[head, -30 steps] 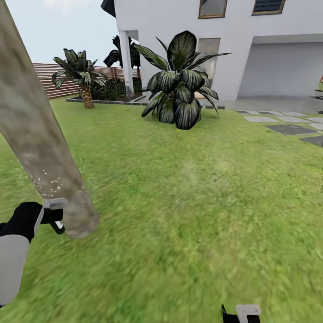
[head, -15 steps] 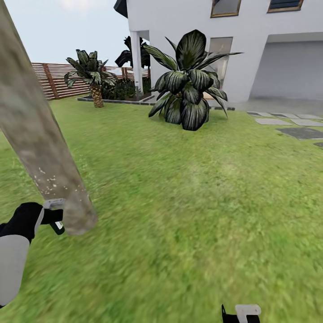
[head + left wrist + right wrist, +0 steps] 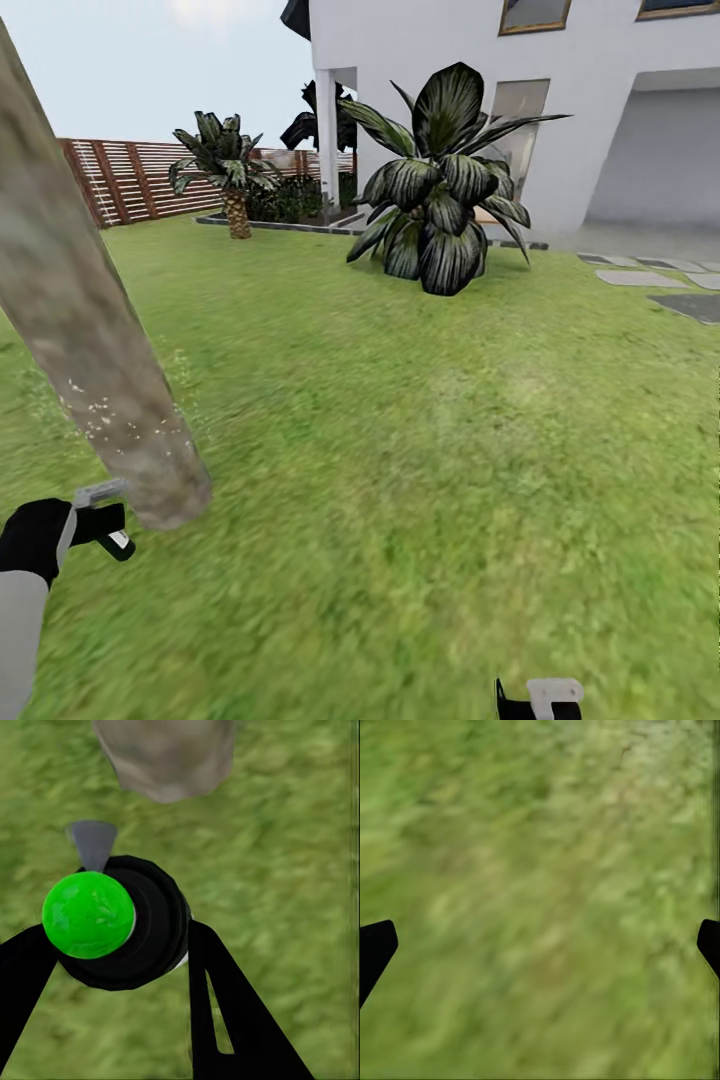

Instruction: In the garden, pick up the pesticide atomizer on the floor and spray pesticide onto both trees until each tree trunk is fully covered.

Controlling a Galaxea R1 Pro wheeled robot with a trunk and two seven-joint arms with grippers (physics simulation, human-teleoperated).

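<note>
Broad-leafed dark plant [image 3: 440, 185] before white house [image 3: 600, 110], small palm [image 3: 228, 165] beside slatted fence [image 3: 130, 180], grey paving slabs [image 3: 650, 280]

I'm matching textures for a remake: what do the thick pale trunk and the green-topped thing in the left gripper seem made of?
The thick beige-grey tree trunk looks like matte, mottled bark, with white specks low down. The atomizer held in the left gripper looks like plastic: a glossy bright green round cap on a smooth black body with a grey nozzle. That is judged from a render.
</note>
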